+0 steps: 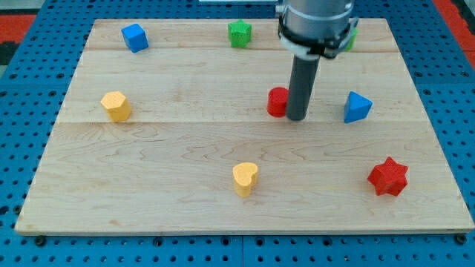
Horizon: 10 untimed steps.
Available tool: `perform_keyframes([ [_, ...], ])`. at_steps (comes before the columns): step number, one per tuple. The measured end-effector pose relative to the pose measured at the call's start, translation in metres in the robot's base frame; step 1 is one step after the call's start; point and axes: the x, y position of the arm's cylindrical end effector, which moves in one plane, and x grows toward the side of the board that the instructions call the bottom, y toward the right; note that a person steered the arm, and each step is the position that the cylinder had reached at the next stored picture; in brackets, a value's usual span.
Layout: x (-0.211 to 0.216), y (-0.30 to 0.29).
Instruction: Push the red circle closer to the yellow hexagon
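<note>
My tip (297, 117) touches the red circle (277, 101); two reds, two blues, two yellows, including the yellow hexagon (116, 106).

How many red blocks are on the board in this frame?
2: the red circle near the middle, touching the left side of my tip, which partly hides it; the red star at the view's lower right.

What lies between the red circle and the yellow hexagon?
Nothing: in the camera view only bare board separates the red circle from the yellow hexagon. My tip sits against the circle's opposite side, toward the view's right.
</note>
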Motion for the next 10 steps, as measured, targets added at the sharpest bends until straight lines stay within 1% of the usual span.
perform_keyframes([
  [1,-0.004,-0.028],
  [2,-0.016,-0.026],
  [4,-0.031,-0.069],
  [5,-0.056,-0.078],
  [6,-0.049,-0.149],
  [7,-0.027,-0.189],
  [8,-0.076,-0.177],
  [9,-0.054,-0.234],
  [10,-0.024,-0.248],
])
